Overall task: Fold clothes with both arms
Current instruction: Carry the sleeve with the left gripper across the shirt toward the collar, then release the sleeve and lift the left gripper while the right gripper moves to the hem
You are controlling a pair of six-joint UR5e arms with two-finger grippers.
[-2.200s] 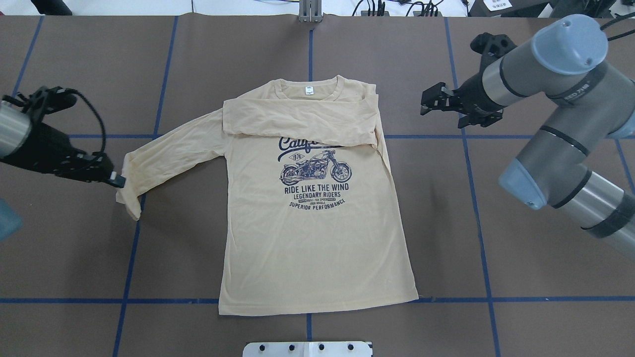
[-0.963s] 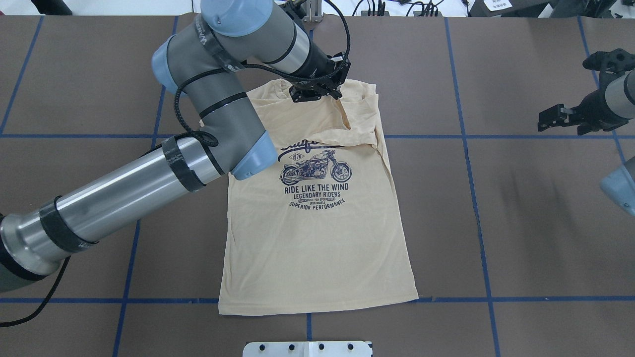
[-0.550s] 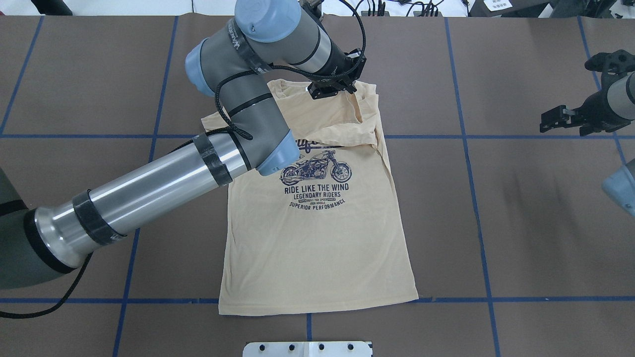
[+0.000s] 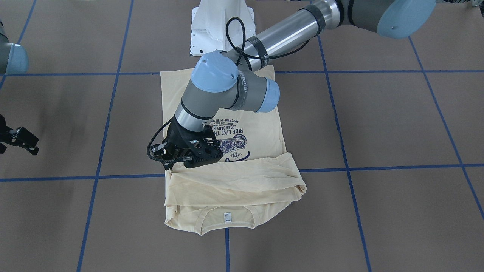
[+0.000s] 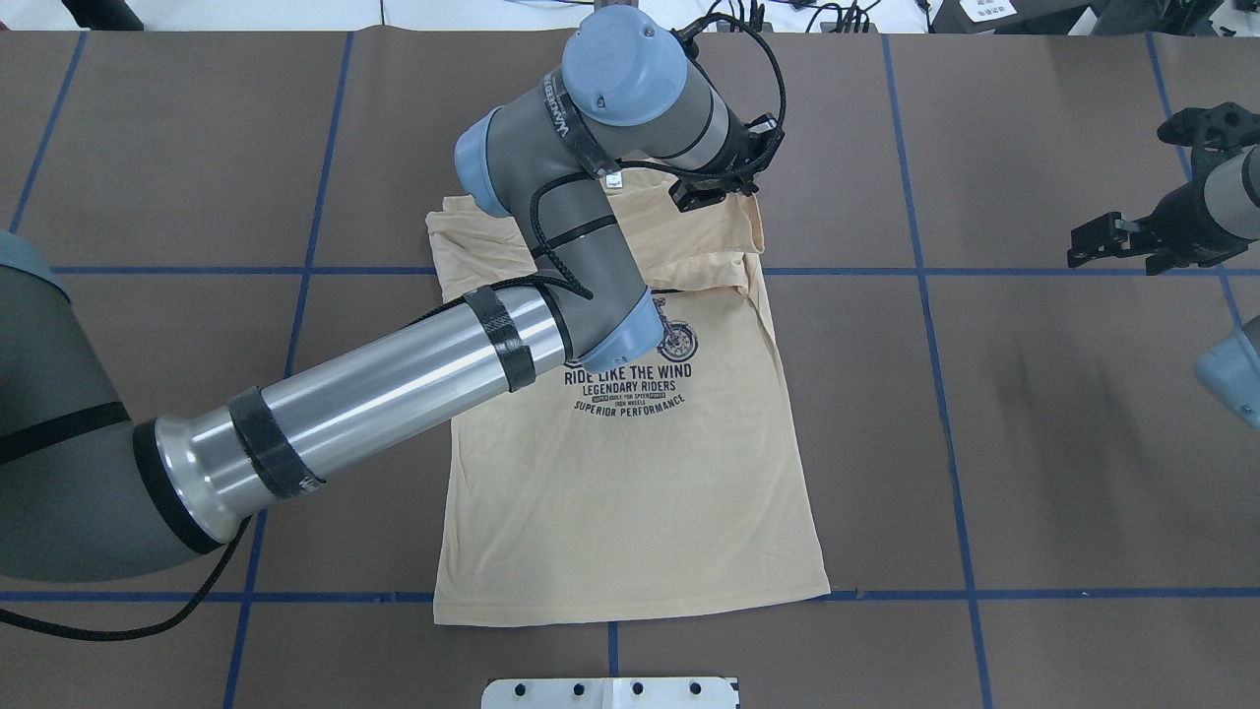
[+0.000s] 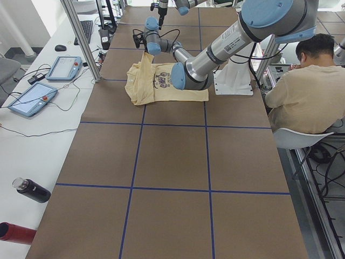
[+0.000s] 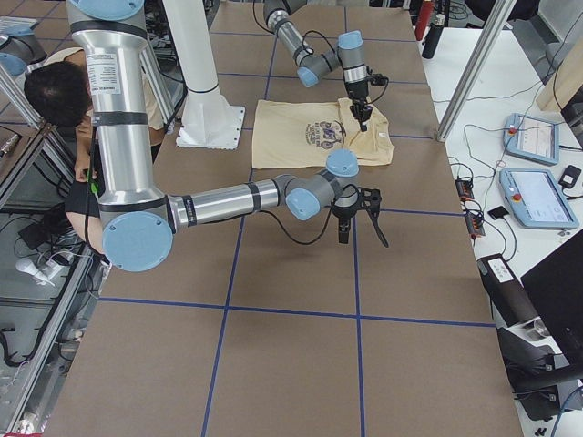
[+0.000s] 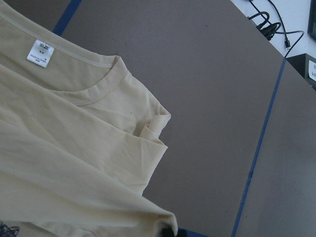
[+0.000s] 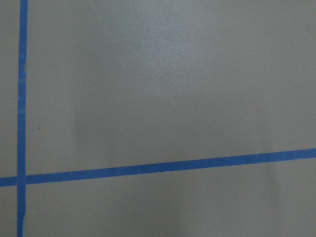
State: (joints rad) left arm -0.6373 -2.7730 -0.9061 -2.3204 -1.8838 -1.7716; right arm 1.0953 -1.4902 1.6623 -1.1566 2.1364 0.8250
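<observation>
**Lay the second sleeve flat, then let go**

Clock directions are from the overhead view. The table (image 5: 1034,443) carries the shirt (image 5: 630,492) at its centre, print up, with the collar at 12 o'clock and the hem at 6.

The left arm (image 5: 394,384) reaches in from 8 o'clock, over the chest to the shirt's 1 o'clock shoulder. Both sleeves lie across the chest in a band (image 4: 234,177) that hides the top of the print.

The left gripper (image 4: 177,160) is raised above the 1 o'clock end of that band. Its jaws seem pressed together on the cuff, because in the wrist view the cloth runs up to a dark fingertip (image 8: 168,231).

The right gripper (image 5: 1093,241) hangs with its jaws spread at 3 o'clock, well apart from the shirt and holding nothing.

To do this step well:
- Lower the cuff until it rests on the shoulder before opening the jaws.
- Keep the sleeve taut enough that the band stays straight and its edge lies parallel to the collar.
- Open fully and lift straight up, so the thin knit does not drag along.
- Watch the small bunch of cloth at the 1 o'clock shoulder, which may need smoothing.

The neck label (image 4: 227,216) is uncovered.
</observation>
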